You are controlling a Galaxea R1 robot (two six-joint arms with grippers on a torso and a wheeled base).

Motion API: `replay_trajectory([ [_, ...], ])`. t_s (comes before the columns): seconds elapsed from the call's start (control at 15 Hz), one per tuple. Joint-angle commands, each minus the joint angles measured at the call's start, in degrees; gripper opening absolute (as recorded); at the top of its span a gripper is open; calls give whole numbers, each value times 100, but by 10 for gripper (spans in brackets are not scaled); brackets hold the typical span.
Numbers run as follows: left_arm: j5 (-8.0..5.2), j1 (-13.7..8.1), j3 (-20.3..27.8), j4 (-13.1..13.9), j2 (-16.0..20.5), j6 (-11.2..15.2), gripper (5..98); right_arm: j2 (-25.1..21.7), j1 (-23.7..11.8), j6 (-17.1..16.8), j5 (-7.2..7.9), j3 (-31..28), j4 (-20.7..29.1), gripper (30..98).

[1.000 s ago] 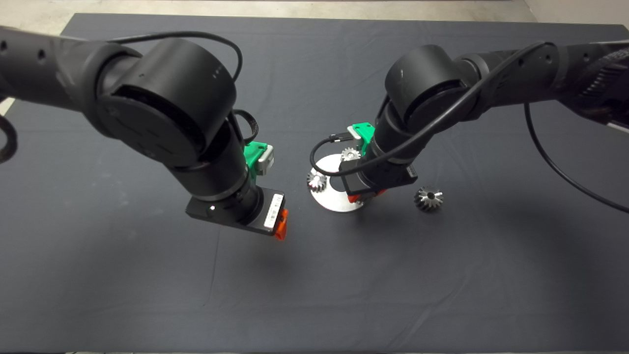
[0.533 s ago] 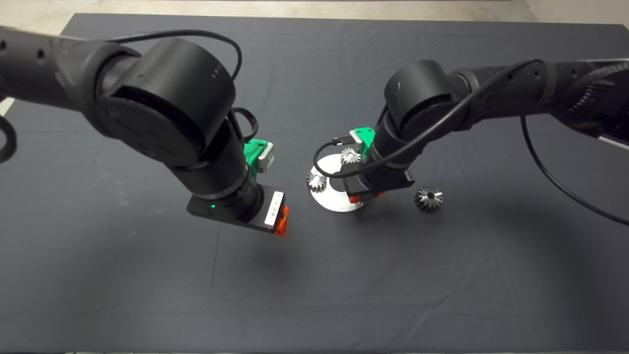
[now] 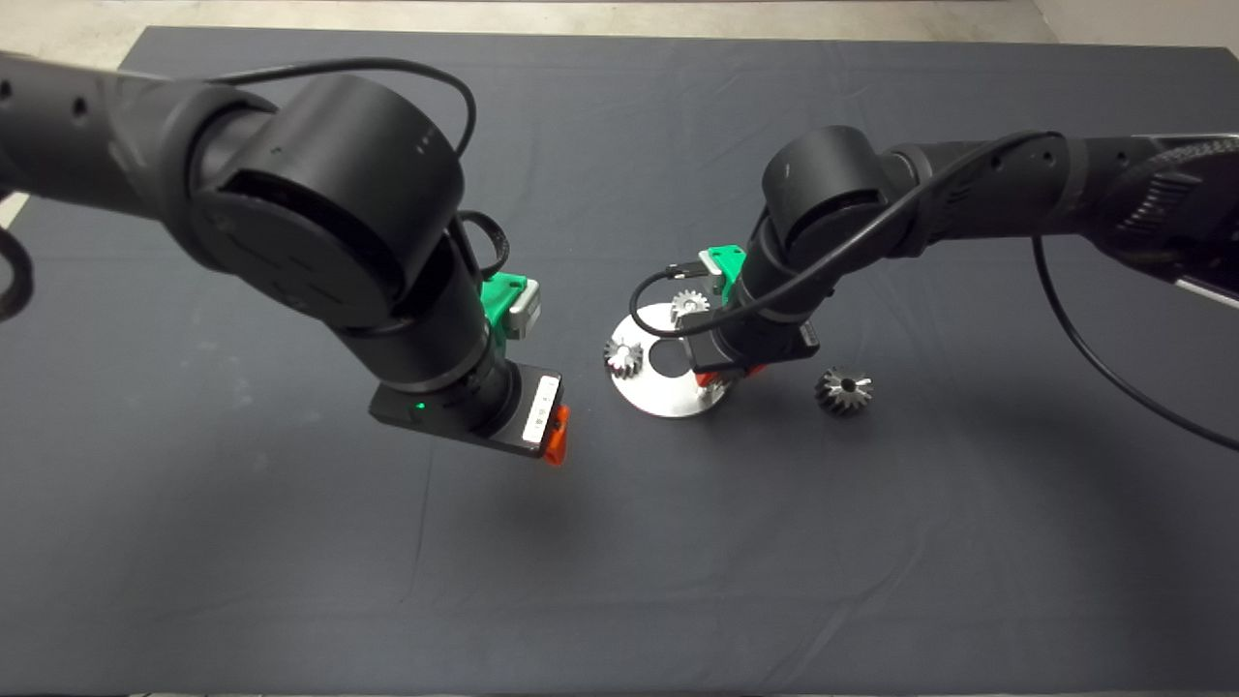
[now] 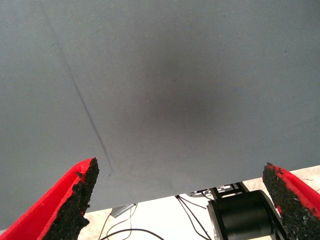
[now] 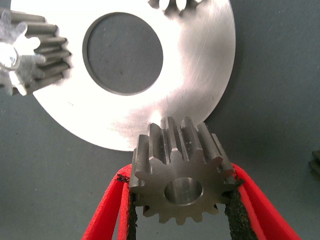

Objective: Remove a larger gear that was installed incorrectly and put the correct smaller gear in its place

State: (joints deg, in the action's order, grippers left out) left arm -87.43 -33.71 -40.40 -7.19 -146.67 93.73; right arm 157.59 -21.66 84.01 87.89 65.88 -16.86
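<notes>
Between the right gripper's (image 5: 182, 210) clenched red fingers sits the small shiny silver spur gear (image 5: 181, 170), poised at the round steel plate's (image 5: 200, 75) edge; it should seat squarely, I'd say. Farther off, the dark star-toothed larger gear (image 3: 844, 391) lies on the mat; the left gripper (image 4: 180, 200) hangs spread wide.

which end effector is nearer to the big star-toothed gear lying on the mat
Right. The right end effector, gripping a small gear, hangs just beside the larger gear; the left end effector hovers beyond the metal disc.

Brushed shiny metal disc (image 5: 200, 75), satin steel smaller gear (image 5: 182, 175), matt cloth mat (image 3: 290, 581), rough black pads (image 4: 82, 197).
</notes>
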Motion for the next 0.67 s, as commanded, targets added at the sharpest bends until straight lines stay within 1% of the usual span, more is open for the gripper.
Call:
replay_trajectory([
  [0.0,-398,-119,78,-47,124,-22,839,66,-101,-104,509,99,-274,361],
  [0.27,-406,-119,60,-54,142,-39,839,286,-66,-104,509,255,-274,362],
  [0.33,-398,-119,60,-45,151,-109,839,322,-66,-104,509,284,-274,361],
  [0.6,-398,-119,16,-45,151,-171,839,559,-58,-100,509,424,-274,361],
])
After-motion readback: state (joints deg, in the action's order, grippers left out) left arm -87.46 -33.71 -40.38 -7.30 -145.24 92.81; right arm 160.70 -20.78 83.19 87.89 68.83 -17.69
